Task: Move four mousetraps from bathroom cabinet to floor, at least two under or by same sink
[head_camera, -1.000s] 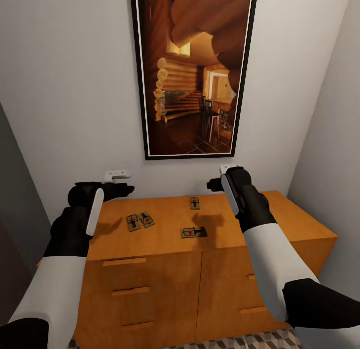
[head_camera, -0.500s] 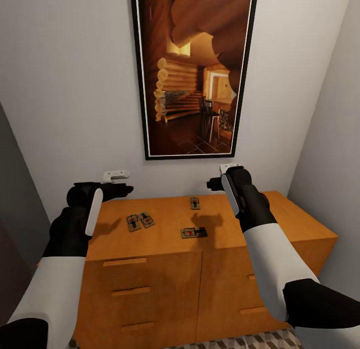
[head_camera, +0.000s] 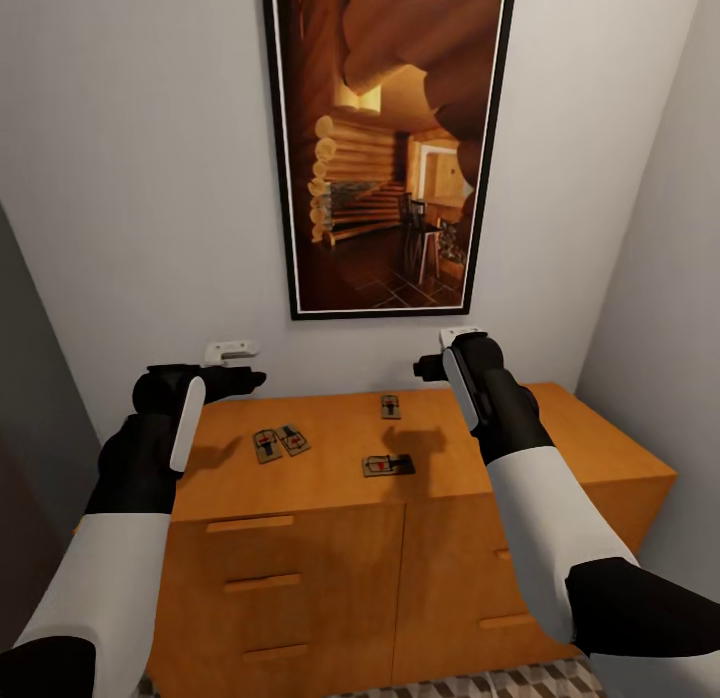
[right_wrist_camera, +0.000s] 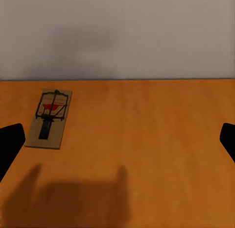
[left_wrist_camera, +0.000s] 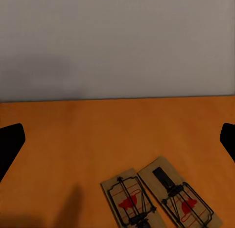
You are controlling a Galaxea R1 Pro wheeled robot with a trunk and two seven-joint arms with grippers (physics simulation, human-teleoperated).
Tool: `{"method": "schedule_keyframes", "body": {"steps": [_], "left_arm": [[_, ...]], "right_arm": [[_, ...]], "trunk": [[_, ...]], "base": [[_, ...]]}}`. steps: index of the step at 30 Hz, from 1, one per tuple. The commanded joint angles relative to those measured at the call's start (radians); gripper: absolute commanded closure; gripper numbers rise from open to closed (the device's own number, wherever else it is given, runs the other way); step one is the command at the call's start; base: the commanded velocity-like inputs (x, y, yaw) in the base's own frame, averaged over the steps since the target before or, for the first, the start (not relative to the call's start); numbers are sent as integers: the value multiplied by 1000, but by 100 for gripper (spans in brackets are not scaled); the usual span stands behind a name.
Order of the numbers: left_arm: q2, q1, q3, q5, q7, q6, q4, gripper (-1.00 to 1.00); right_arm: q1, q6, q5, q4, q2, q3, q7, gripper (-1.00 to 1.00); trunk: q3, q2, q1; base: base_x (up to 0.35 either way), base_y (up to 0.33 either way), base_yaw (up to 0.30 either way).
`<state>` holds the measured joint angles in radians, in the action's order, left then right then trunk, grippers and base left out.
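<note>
I'm facing the orange-brown cabinet (head_camera: 400, 538), its flat top at about wrist height, drawer fronts with slim bar handles (head_camera: 262, 582) below. All four mousetraps lie flat on the cabinet top. Two sit side by side, touching or nearly so, toward my left: left pair trap (head_camera: 266, 445) and its neighbour (head_camera: 294, 439). In the left wrist view these same two show close up, boards angled, wire bars and red bait pads visible: one (left_wrist_camera: 128, 202) and the other (left_wrist_camera: 178, 198). A third trap (head_camera: 390, 406) lies near the back edge by the wall, roughly centre; the right wrist view shows it (right_wrist_camera: 49, 117) flat with its red end toward the wall. The fourth trap (head_camera: 388, 466) lies nearer the front edge, well apart from the pair.

My left claw (head_camera: 245, 380) hovers above the left back part of the cabinet top, pointing toward the wall, holding nothing. In the left wrist view its dark fingertips (left_wrist_camera: 10, 142) sit at the frame's two sides, spread wide. My right claw (head_camera: 428, 366) hovers over the back of the top, just beside the third trap, also holding nothing; its fingertips (right_wrist_camera: 9, 139) are likewise spread wide in the right wrist view. Both claws cast shadows on the wood.

A framed log-cabin picture (head_camera: 385, 148) hangs on the white wall (head_camera: 140, 178) above. A strip of cube-patterned bathroom floor (head_camera: 480, 683) shows at the cabinet's foot.
</note>
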<state>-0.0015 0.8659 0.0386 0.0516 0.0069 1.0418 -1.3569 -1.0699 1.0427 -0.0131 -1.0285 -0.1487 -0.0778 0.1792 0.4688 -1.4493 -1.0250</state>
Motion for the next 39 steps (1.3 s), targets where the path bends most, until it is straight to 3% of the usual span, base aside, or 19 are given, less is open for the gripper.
{"method": "schedule_keyframes", "body": {"steps": [1, 14, 39], "left_arm": [[0, 1, 1, 5, 1, 4, 0, -100], [0, 1, 0, 5, 1, 4, -1, -100], [-4, 1, 0, 9, 1, 4, 5, -100]], "right_arm": [[-1, 5, -1, 0, 0, -1, 2, -100], [-1, 5, 0, 1, -1, 0, 2, -100], [-1, 5, 1, 1, -4, -3, 2, -100]], "trunk": [[1, -1, 0], [-2, -1, 0], [-2, -1, 0]], "base": [[0, 0, 86], [0, 0, 156], [3, 0, 12]]}}
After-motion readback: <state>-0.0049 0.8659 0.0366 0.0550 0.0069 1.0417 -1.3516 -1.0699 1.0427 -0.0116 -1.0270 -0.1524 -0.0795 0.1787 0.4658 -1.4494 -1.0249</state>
